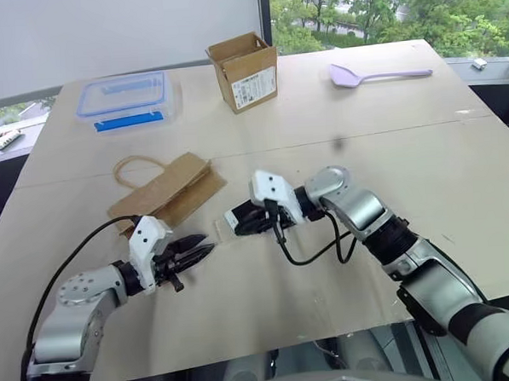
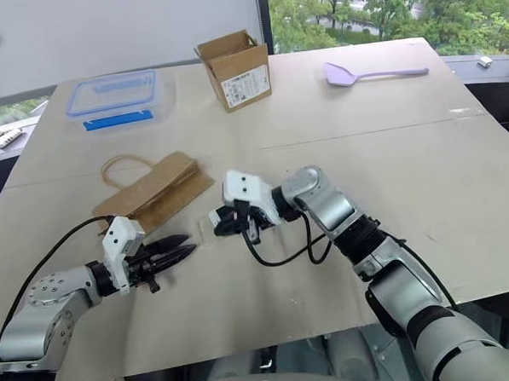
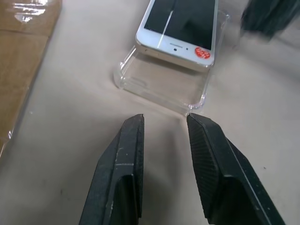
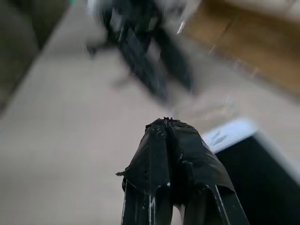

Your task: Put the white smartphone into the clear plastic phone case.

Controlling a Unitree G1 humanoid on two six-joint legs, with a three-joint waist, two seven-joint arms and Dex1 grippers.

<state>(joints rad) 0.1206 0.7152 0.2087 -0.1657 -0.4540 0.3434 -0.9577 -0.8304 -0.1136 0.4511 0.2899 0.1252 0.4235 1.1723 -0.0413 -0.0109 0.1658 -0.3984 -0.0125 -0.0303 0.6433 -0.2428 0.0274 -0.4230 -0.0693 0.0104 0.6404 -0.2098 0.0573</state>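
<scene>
**Operator:** Nearest the robot, what is the end-effector status?

**Technician:** Left gripper [image 1: 198, 247]: low over the beige tabletop [image 1: 424, 173], its two black fingers [image 3: 124, 164] narrowly parted with nothing between them, tips aimed at the near end of the clear plastic phone case [image 3: 161, 82] and just short of its rim. Right gripper [image 4: 168, 125]: fingers pressed fully together, gripping nothing, positioned over the phone.

**Operator:** Location of the task items?

**Technician:** White smartphone with a black screen and a round red sticker [image 3: 180, 28]: screen up, overlapping the transparent case. Its near end rides on top of the case, tilted, not seated inside the rim; the near part of the case lies bare. Both sit on the table between the two grippers.

**Operator:** Items farther out?

**Technician:** Flat brown paper bag with looped handles [image 1: 165, 188]: just beyond the left gripper. Clear food box with a blue-rimmed lid [image 1: 123, 99]: far left. Open small cardboard box with a white label [image 1: 245, 70]: upright near the far centre. Lilac plastic spatula [image 1: 376, 73]: far right.
</scene>
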